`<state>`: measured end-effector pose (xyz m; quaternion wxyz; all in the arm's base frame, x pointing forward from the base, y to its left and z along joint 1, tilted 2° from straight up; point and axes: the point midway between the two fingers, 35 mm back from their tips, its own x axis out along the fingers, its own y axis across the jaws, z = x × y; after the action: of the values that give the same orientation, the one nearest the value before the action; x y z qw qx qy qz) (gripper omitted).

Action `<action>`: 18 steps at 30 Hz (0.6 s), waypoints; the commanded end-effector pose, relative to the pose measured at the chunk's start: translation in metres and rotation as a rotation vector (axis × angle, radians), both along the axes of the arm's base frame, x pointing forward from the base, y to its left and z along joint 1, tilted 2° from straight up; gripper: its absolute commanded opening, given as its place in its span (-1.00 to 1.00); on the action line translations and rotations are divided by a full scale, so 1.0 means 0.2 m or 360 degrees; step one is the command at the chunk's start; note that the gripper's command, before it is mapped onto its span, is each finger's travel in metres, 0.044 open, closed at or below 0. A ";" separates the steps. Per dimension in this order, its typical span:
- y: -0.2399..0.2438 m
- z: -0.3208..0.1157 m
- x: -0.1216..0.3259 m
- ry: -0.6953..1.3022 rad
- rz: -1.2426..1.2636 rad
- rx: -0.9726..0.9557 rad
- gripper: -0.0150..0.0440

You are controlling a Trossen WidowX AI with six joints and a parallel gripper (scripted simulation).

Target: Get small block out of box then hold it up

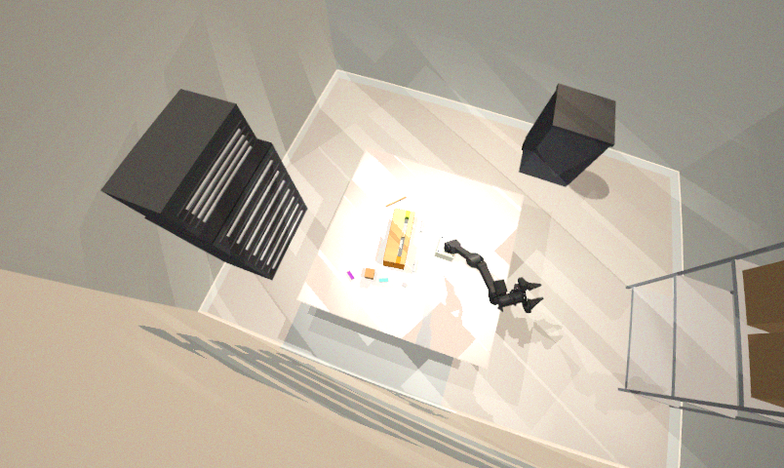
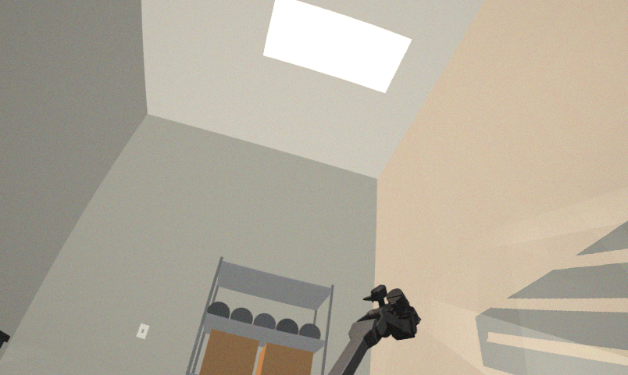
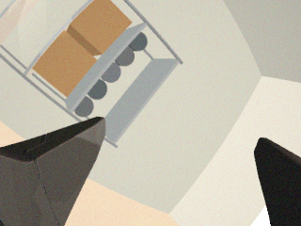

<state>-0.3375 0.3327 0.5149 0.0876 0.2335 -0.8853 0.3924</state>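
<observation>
The black two-fingered pincer [image 1: 540,292] [image 2: 386,301] [image 3: 184,137] is held open, with nothing between its fingers. It is carried beyond the right edge of the pale worktop [image 1: 471,203], well apart from the long orange box [image 1: 399,237], and is turned towards the grey metal shelf unit [image 1: 738,331] [image 2: 328,325] [image 3: 155,33]; probably this is only a waiting pose.

A small yellow-green patch [image 1: 407,214] is seen at the box's far end. It may be the task's block on its shelf, but this cannot be confirmed, nor can the exit be told from the pocket. A thin orange stick [image 1: 395,201] is laid beyond that end, perhaps provided for pushing the block along. Left of the box's near end, a small orange-brown block [image 1: 370,273] is placed between a magenta piece [image 1: 350,274] and a cyan piece [image 1: 383,280]; their purpose is unclear. The exit should be identified before anything is pushed.
</observation>
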 end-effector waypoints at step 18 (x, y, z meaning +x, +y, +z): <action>0.89 -0.16 1.00 0.0014 -0.0590 -0.1564 0.86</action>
<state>-0.1723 0.4930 0.4898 0.2235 0.0299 -0.6755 0.7020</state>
